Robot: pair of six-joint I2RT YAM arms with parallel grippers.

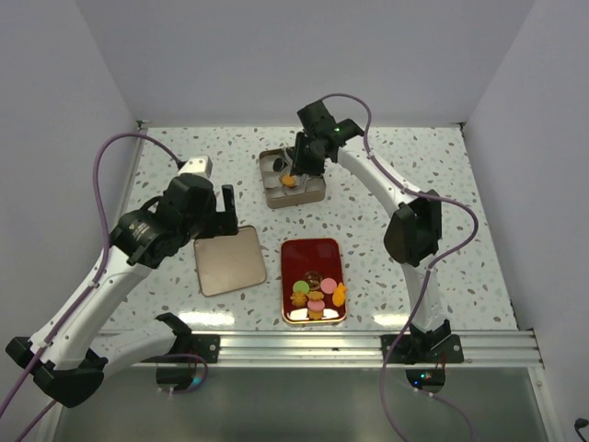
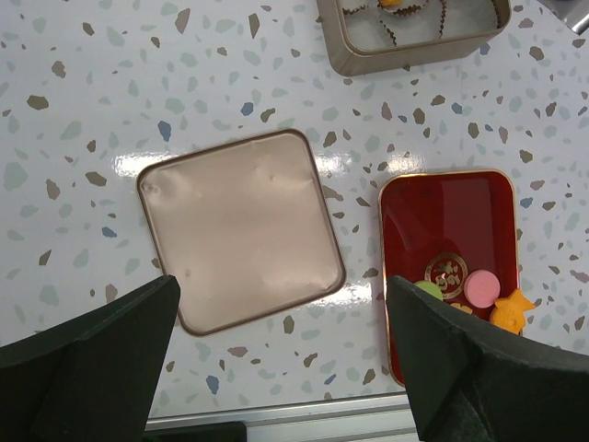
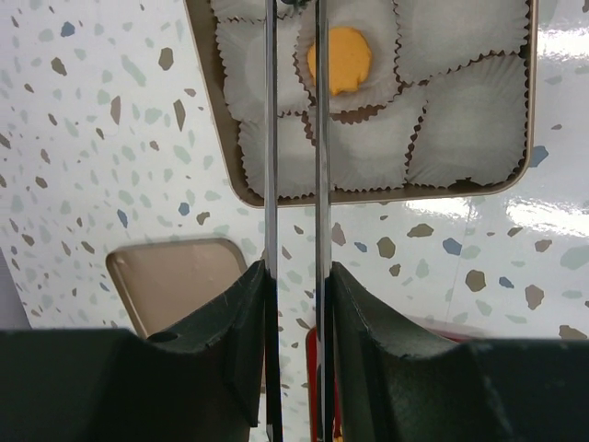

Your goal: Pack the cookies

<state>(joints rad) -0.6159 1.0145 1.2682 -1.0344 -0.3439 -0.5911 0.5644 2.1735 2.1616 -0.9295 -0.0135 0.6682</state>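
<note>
Tin [image 1: 317, 194]: one orange cookie [image 3: 340, 60] lies in a paper cup; most cups in view unfilled.
Red tray [image 1: 311, 250]: several cookies [image 1: 315, 296] left to pack.
Right fingers [image 3: 230, 341]: narrow, clamped on metal tongs [image 3: 271, 138] above the tin.
Left fingers [image 2: 92, 354]: wide, holding nothing, above lid [image 2: 241, 228].

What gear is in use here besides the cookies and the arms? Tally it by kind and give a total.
Square metal tin lined with paper cups: 1
Flat square beige lid: 1
Red rectangular tray: 1
Thin metal tongs, clamped in the right gripper: 1
Total: 4
</note>
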